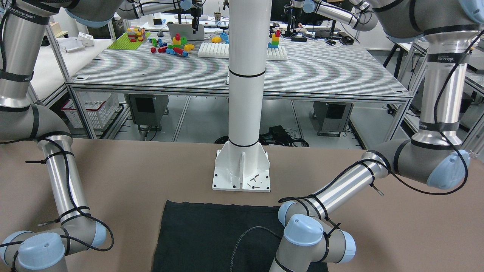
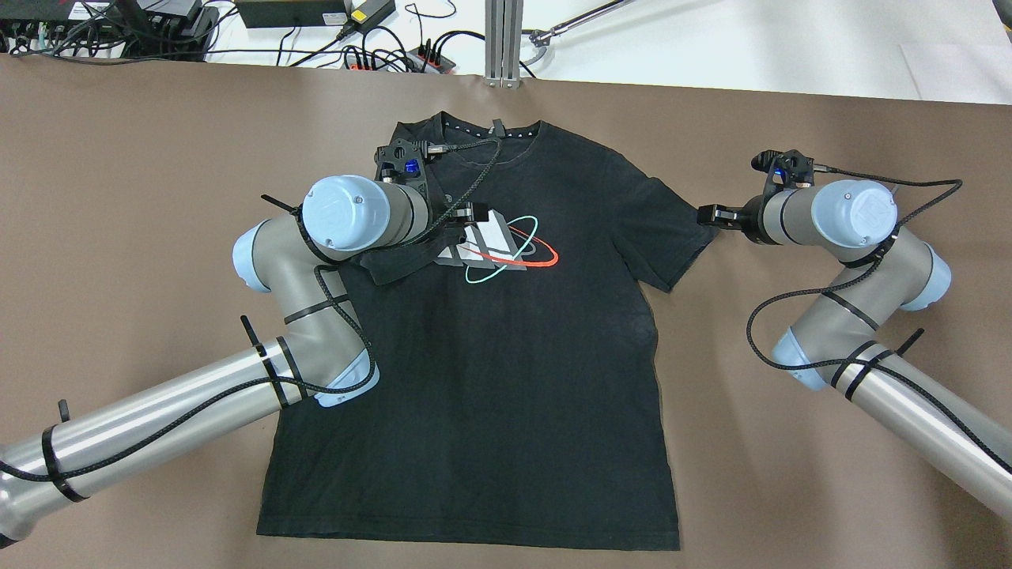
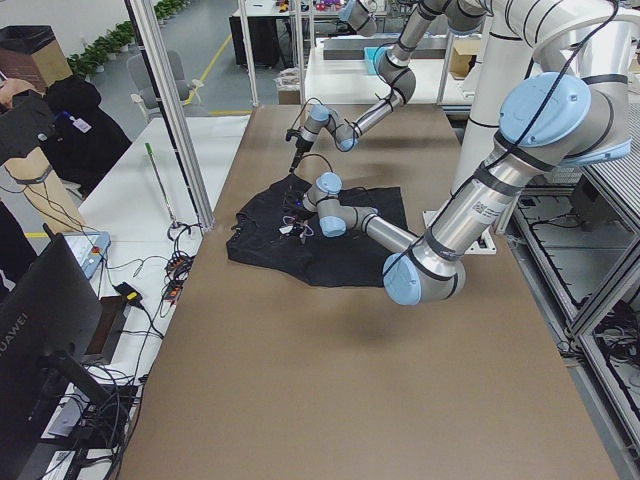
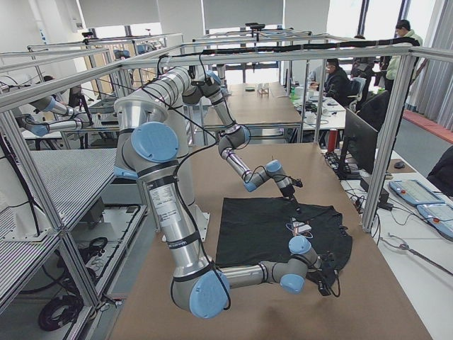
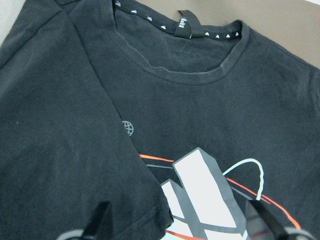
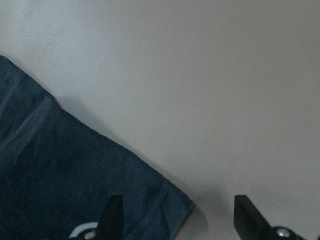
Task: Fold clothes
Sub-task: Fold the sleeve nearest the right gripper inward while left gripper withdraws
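I logged the black T-shirt (image 2: pixel 506 379) lying flat on the brown table (image 2: pixel 118 197), collar away from the robot, left-side sleeve (image 2: pixel 395 265) folded over beside the chest print (image 2: pixel 506 249). The left gripper (image 2: pixel 468 213) hovered at that fold, jaws released, grasping nothing. The right gripper (image 2: pixel 709 213) sat at the other sleeve's corner (image 6: pixel 185 204), jaws spread.

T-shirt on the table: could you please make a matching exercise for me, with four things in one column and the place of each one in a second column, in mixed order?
Things
1. left gripper
2. right gripper
3. collar
4. hem

Places
A. T-shirt edge nearest the robot
B. over the chest print
C. T-shirt edge farthest from the robot
D. at the corner of the spread-out sleeve

Pairs: 1-B, 2-D, 3-C, 4-A
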Tool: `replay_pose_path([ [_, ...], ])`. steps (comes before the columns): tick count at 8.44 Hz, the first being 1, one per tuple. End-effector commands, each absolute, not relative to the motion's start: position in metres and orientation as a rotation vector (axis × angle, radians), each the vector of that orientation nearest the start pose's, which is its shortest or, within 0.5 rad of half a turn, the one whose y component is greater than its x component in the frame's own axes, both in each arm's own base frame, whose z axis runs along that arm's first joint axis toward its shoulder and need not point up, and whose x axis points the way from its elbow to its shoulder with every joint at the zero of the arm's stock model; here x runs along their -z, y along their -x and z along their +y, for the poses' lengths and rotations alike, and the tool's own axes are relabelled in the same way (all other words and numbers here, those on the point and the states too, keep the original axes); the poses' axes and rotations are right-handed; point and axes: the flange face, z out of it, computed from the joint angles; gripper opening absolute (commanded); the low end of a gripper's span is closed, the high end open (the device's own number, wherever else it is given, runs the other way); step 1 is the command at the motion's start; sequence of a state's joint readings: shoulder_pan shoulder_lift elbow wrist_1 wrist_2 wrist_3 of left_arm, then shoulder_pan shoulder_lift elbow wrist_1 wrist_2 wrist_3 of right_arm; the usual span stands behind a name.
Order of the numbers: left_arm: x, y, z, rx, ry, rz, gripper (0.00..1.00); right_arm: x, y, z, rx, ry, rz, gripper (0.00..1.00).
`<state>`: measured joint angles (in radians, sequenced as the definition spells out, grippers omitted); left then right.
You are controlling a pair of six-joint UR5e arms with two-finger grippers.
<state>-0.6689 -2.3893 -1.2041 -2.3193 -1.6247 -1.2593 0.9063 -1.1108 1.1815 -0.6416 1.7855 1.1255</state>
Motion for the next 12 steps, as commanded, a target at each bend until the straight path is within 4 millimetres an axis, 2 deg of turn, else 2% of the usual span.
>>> replay_pose_path([
  [1, -0.229, -0.542, -0.591, 0.279, -0.524, 1.079, 0.94, -0.486, 0.362, -0.629, -0.33, -0.47, -0.909, 0.63],
  [4, -0.231, -0.542, -0.592, 0.278, -0.524, 1.076, 0.94, -0.484, 0.362, -0.629, -0.336, -0.469, -0.914, 0.35],
  [6, -0.232, -0.542, -0.592, 0.278, -0.523, 1.075, 0.94, -0.48, 0.363, -0.63, -0.35, -0.465, -0.923, 0.0],
  [8, -0.228, -0.54, -0.591, 0.277, -0.525, 1.082, 0.94, -0.469, 0.359, -0.631, -0.354, -0.481, -0.936, 0.0],
  [9, -0.228, -0.537, -0.593, 0.277, -0.527, 1.084, 0.94, -0.453, 0.355, -0.633, -0.36, -0.497, -0.955, 0.0],
  [11, -0.226, -0.521, -0.606, 0.28, -0.537, 1.083, 0.94, -0.397, 0.359, -0.639, -0.393, -0.485, -0.977, 0.0],
  [12, -0.233, -0.507, -0.616, 0.262, -0.532, 1.076, 0.94, -0.361, 0.361, -0.642, -0.428, -0.469, -0.992, 0.0],
])
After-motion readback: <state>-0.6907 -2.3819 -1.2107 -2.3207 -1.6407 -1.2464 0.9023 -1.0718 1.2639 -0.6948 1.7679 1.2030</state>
